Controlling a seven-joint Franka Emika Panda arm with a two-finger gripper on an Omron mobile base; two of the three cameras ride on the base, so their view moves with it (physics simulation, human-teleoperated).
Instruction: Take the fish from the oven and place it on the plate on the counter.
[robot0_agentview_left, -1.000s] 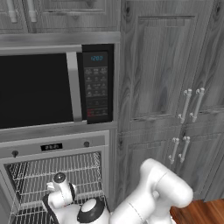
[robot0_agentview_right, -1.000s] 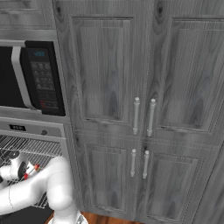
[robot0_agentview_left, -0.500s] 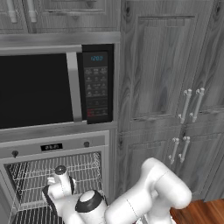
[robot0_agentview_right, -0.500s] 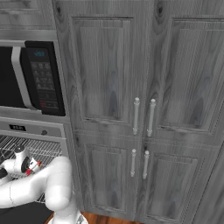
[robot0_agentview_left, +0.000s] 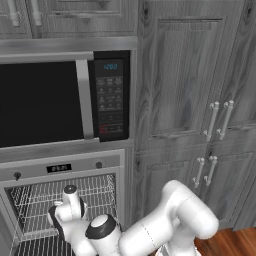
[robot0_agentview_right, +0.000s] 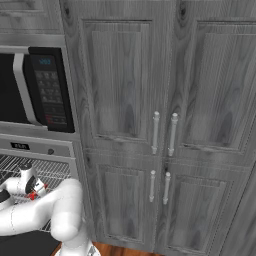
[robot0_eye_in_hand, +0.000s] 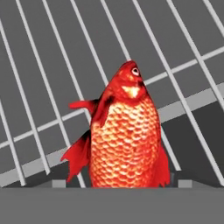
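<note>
change since a second ago: arm has reached further into the oven cavity, the wrist sitting higher against the racks in the left base view; cabinets and microwave unmoved, so the base has not driven.
fish: small bright red-orange scaled fish (robot0_eye_in_hand: 124, 135) is held in the gripper above the grey wire oven rack (robot0_eye_in_hand: 52, 65), right under the hand and close to it.
long axis: runs straight away from the hand, head at the far end, tail fins at the near end, between where the finger tips would rise.
gripper: two-finger gripper (robot0_agentview_left: 70, 192) is down inside the steel-framed oven (robot0_agentview_left: 60, 170); the jaws are already pinching the fish.
red glimpse: a red spot by the wrist (robot0_agentview_right: 34, 194) may be the fish, too small to be sure.
room: rack wires run beneath and either side of the fish; oven side walls and the upper rack close in around the wrist.
way out: likely straight back toward the base, through the open front.
</note>
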